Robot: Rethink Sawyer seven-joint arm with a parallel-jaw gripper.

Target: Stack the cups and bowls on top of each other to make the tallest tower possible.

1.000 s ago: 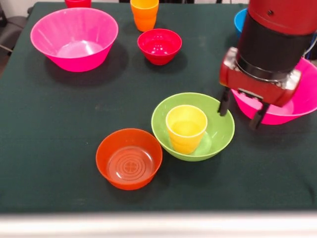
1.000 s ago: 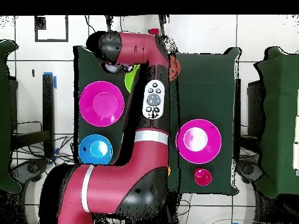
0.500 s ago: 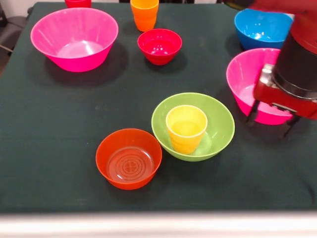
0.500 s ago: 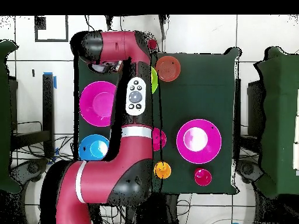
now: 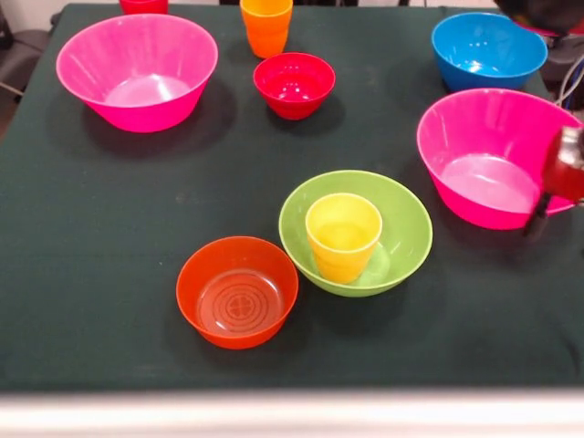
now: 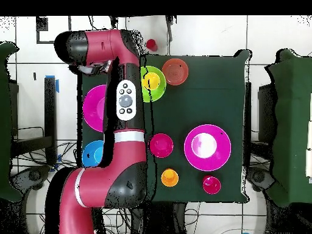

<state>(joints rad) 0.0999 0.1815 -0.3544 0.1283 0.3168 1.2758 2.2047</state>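
Look at the middle of the front view and you see the lime-green bowl sitting on the dark table. The yellow cup stands upright inside it, so that is your tower, just 2 pieces tall. The small orange bowl with rings on its flat bottom sits just beside the green bowl, to its lower left, on the table and not on the pile. In the upper left of the frame you see 1 big hot-pink bowl. The other big hot-pink bowl is at the right side. The blue bowl sits in the upper right corner. The small crimson bowl is in the upper middle, with the orange cup just above it at the top edge. A bit of the red cup peeks in at the top left. The gripper shows only as a blurry red piece at the right edge, next to the right pink bowl, and you cannot tell if its fingers are open or closed. All the bowls and cups sit open side up.
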